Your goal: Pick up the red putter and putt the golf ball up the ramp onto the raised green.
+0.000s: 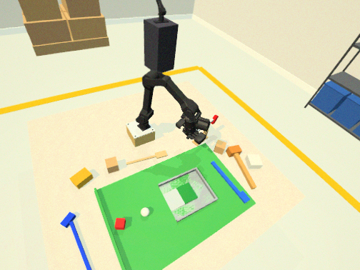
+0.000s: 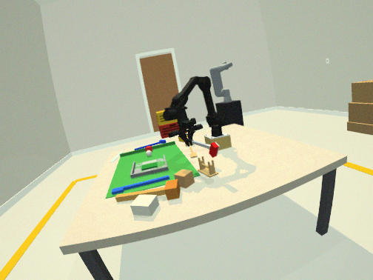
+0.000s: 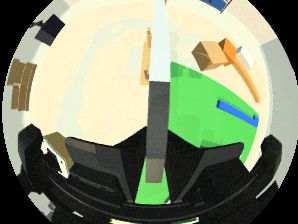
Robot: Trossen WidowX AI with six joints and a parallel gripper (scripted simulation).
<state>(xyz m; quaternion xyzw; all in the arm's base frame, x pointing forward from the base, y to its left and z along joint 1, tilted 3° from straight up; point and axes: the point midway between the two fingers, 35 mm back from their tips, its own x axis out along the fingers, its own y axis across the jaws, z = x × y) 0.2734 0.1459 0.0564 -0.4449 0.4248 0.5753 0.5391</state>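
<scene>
The red putter has a red head point(image 1: 214, 119) point(image 2: 214, 149) and a pale shaft point(image 3: 160, 50) with a dark grip. My gripper point(image 2: 189, 142) point(image 3: 154, 130) is shut on the grip. The putter is raised above its small wooden rack point(image 2: 208, 171) point(image 3: 145, 62), head pointing away from the mat. The white golf ball point(image 1: 145, 211) point(image 2: 149, 152) lies on the green mat point(image 1: 143, 243) point(image 2: 122, 167), near a red cube point(image 1: 120, 223) point(image 2: 149, 148). A grey-walled frame point(image 1: 208, 183) on the mat surrounds a white slope point(image 1: 173, 199) and the dark green patch point(image 1: 186, 193) point(image 2: 149, 165).
A blue club point(image 1: 228, 181) point(image 3: 235, 112) lies on the mat's edge. Beside the mat are a tan cube point(image 1: 220, 146), an orange mallet point(image 1: 244, 171), a white block point(image 1: 253, 161), a tan paddle point(image 1: 143, 158), a yellow block point(image 1: 81, 178) and another blue club point(image 1: 79, 243).
</scene>
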